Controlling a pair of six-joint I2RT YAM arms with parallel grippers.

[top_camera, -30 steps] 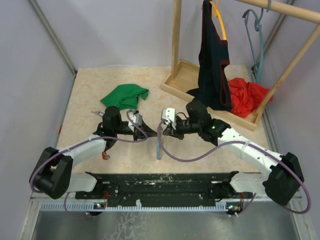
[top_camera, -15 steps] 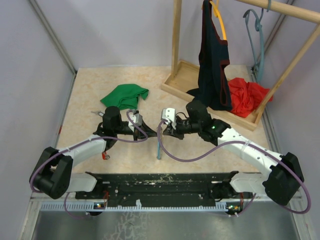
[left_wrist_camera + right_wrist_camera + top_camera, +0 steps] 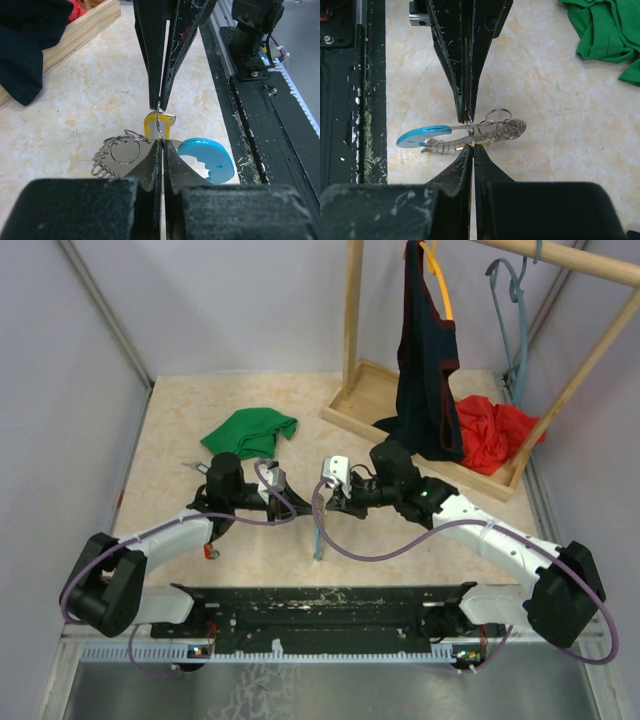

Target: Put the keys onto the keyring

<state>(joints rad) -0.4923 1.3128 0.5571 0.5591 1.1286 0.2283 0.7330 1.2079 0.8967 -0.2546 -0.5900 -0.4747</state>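
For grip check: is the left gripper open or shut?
Shut: the left gripper has fingertips together, pinching a thin wire ring.

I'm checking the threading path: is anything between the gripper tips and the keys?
Nothing visible. The left gripper and right gripper both pinch a thin metal ring beside the yellow key.

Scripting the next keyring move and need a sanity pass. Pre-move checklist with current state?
1. left jaws shut on the keyring: ok
2. right jaws shut on the same keyring, tips facing the left ones: ok
3. yellow key threaded onto it: cannot tell
4. blue tag free of both jaws: ok
5. green cloth away from the work spot: ok
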